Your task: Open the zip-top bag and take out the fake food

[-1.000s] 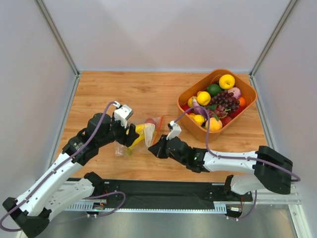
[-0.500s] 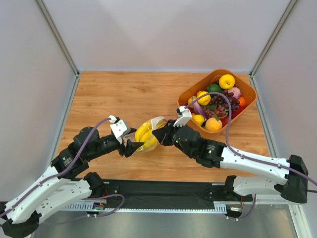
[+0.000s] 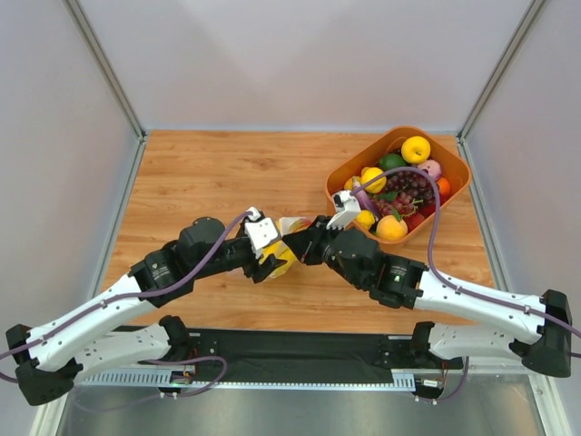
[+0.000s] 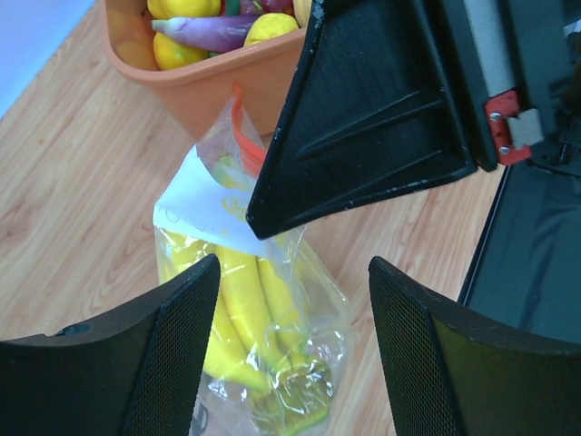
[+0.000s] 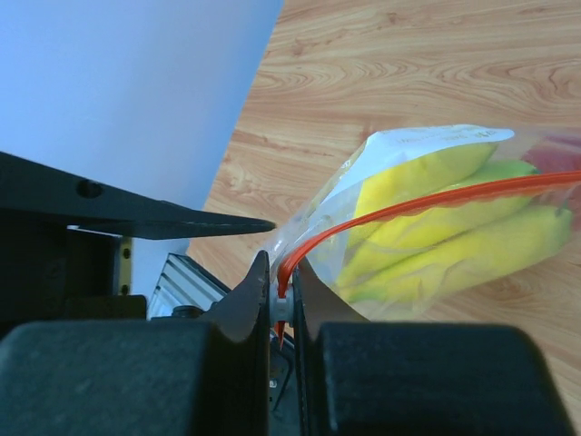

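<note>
Top external view: both arms meet over the zip-top bag point(image 3: 282, 255), near the middle of the worktop, just left of the orange basket point(image 3: 397, 130) of loose fruit at the far right corner. Right claw point(image 5: 280, 276) is clenched on the bag's top edge, right at one end of the red-orange zip strip point(image 5: 427, 202). Left claw point(image 4: 292, 263) is released, fingers spread wide with the bag between and beyond them, nothing gripped. The banana bunch point(image 4: 241, 318) fills most of the bag; a reddish blur beside it in the right wrist view may be the peach-like fruit, can't confirm, and the tan balls aren't visible. Can't tell whether the bag rests on the worktop or hangs. Step in hand, as I read it: get a second pinch and part the zip — strip looks unopened. Best done by bringing the left claw up to the lip opposite the right claw's pinch, clamping film only, not the bananas, then pulling the two sides apart across the strip rather than along it. Thin crinkly film will likely slip — pinch close to the strip.
</note>
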You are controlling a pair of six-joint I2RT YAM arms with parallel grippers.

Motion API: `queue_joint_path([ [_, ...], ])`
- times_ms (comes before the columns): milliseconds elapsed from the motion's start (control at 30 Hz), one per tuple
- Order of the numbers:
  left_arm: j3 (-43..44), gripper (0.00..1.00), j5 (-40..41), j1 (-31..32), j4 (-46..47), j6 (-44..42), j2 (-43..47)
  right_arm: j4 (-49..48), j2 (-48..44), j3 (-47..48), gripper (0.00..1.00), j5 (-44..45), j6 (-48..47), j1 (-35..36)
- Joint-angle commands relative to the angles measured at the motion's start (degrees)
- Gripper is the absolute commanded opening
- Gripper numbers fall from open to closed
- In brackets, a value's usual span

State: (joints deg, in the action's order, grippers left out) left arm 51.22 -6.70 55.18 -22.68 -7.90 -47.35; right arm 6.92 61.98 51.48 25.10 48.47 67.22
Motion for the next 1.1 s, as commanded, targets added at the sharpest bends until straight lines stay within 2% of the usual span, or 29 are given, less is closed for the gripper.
queue_joint_path([
  [0, 2.7, 0.74, 0.4, 0.5, 4.0, -1.6, -2.6, -4.5, -2.3, 0.8, 0.00, -0.7, 2.3, 0.3],
  [233, 4.1, 0.74, 0.8, 0.5, 4.1, -1.0, -8.2, -10.0, -5.0, -1.9, 0.00, -5.6, 5.6, 0.3],
  [300, 4.3, 0.59, 0.5, 0.5, 4.0, -1.1, -8.8, -10.4, -5.5, -2.4, 0.00, -6.5, 6.1, 0.2],
  [333, 4.2, 0.41, 0.0, 0.5, 4.0, -1.0, -8.9, -10.0, -6.0, -2.4, 0.00, -7.0, 6.1, 0.3],
  [400, 3.5, 0.25, -1.1, 0.5, 4.0, -1.6, -8.5, -8.7, -6.4, -2.1, 0.00, -7.1, 5.7, 0.3],
  [433, 3.4, 0.09, -1.4, 0.5, 3.8, -2.1, -7.9, -7.1, -7.1, -2.0, 0.00, -6.4, 5.5, 0.3],
  [467, 3.0, 0.01, -1.8, 0.5, 3.6, -2.5, -7.8, -5.5, -7.6, -2.1, 0.02, -5.9, 5.2, 0.3],
  [500, 2.4, 0.00, -2.3, 0.5, 3.2, -3.5, -7.5, -4.6, -8.2, -2.4, 0.05, -5.3, 4.9, 0.3],
  [533, 2.2, 0.00, -4.1, 0.5, 2.8, -3.8, -7.0, -2.5, -9.5, -2.5, 0.20, -4.0, 3.9, 0.3],
  [633, 2.7, 0.00, -9.6, 0.5, 0.3, -4.1, -6.7, 4.1, -13.3, -2.3, 0.47, -0.5, 1.7, 0.3],
  [667, 3.1, 0.00, -10.9, 0.5, -0.5, -4.1, -6.8, 5.8, -14.8, -2.2, 0.60, 0.3, -0.4, 0.3],
  [767, 4.9, 0.00, -15.7, 0.5, -4.2, -3.9, -8.1, 11.2, -20.9, -1.7, 0.79, 1.4, -6.7, 0.3],
  [833, 6.6, 0.00, -20.0, 0.5, -6.6, -3.6, -9.6, 14.9, -25.4, -0.4, 0.86, 1.8, -9.5, 0.3],
  [967, 8.6, 0.00, -26.2, 0.5, -9.1, -3.4, -10.9, 20.1, -30.5, 3.2, 0.88, -1.4, -19.2, 0.3],
  [1067, 9.2, 0.00, -29.5, 0.5, -9.8, -3.0, -10.5, 23.9, -30.2, 7.5, 0.86, -10.8, -27.8, 0.3],
])
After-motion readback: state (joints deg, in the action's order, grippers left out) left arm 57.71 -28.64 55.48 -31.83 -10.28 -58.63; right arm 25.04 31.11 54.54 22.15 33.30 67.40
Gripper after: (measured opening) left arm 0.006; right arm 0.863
